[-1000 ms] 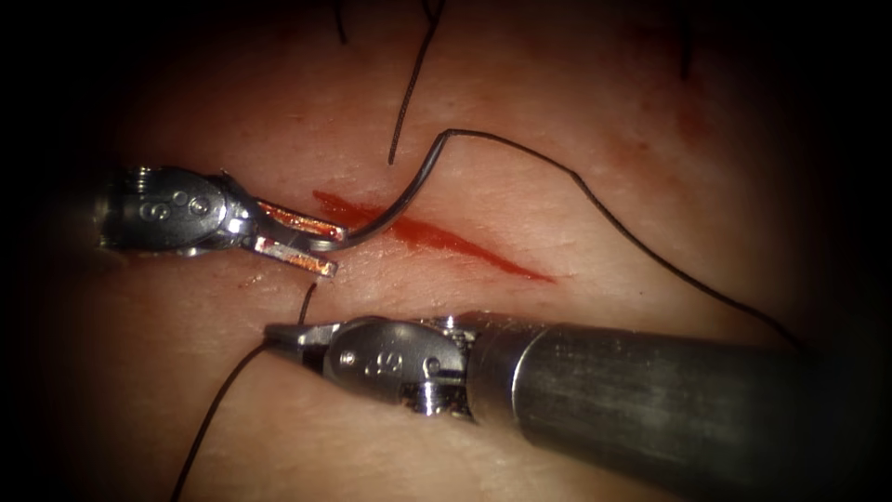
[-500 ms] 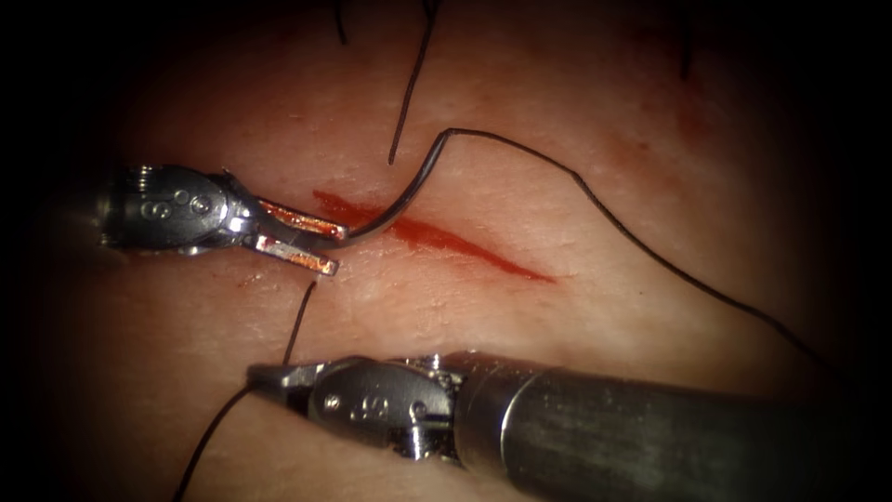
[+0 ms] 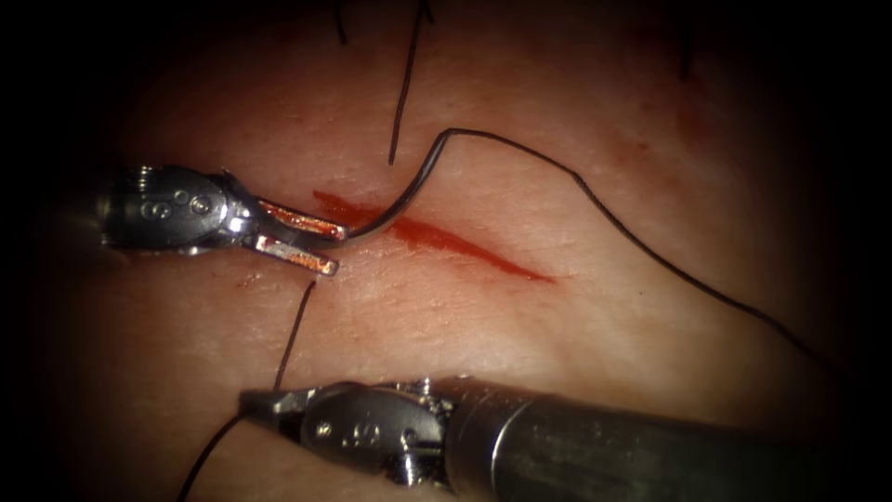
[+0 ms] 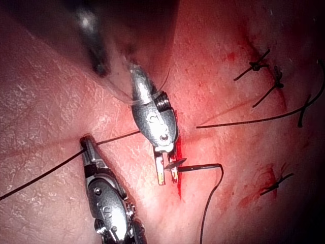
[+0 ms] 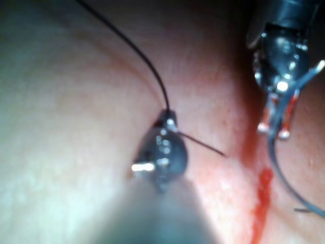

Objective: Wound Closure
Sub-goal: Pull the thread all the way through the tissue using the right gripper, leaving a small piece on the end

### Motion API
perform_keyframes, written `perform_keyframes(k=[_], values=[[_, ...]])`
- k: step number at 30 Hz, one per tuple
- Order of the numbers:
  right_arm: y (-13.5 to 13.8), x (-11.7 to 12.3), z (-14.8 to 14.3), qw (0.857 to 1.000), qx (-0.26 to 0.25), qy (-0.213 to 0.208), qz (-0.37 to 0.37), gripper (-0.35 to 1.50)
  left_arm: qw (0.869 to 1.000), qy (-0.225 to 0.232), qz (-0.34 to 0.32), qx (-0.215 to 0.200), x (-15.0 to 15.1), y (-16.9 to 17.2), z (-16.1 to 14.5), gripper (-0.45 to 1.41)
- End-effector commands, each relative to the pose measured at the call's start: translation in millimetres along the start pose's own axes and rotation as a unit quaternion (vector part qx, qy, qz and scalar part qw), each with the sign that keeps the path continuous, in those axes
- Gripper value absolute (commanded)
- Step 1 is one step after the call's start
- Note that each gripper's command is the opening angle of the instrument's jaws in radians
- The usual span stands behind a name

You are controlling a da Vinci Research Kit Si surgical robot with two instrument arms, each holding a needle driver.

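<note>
Both arms end in a small silver metal wrist housing with round screw heads and stamped digits, the right pincer [image 3: 255, 402] on a thick, dull grey brushed shaft, the left pincer [image 3: 321, 249] showing copper-coloured inner jaw faces

My left hand [image 3: 311, 246] grips the curved needle [image 3: 400, 195] near its tip, at the nine o'clock end of the red cut [image 3: 437, 237]; the needle arcs up toward twelve, clear of the tissue [image 3: 576, 325]. Dark thread [image 3: 641, 246] trails from its tail toward four o'clock. My right hand [image 3: 260, 402] (at six o'clock) clamps the other strand, which leaves the tissue below the cut.
</note>
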Motion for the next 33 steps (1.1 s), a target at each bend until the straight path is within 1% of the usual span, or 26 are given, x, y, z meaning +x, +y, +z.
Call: perform_keyframes(k=[1,17,33], values=[[-0.4,0.1,0.8,1.0,0.002,0.002,0.0,-0.35,1.0,0.001,-0.001,-0.001,-0.7,0.3,0.7,-0.45],[-2.0,1.4,1.0,1.0,0.016,0.004,-0.006,-0.35,1.0,0.001,-0.001,-0.001,-0.7,0.4,0.6,-0.45],[-4.1,2.1,1.3,0.999,0.037,0.007,-0.016,-0.35,1.0,0.001,-0.001,-0.001,-0.7,0.4,0.6,-0.45]])
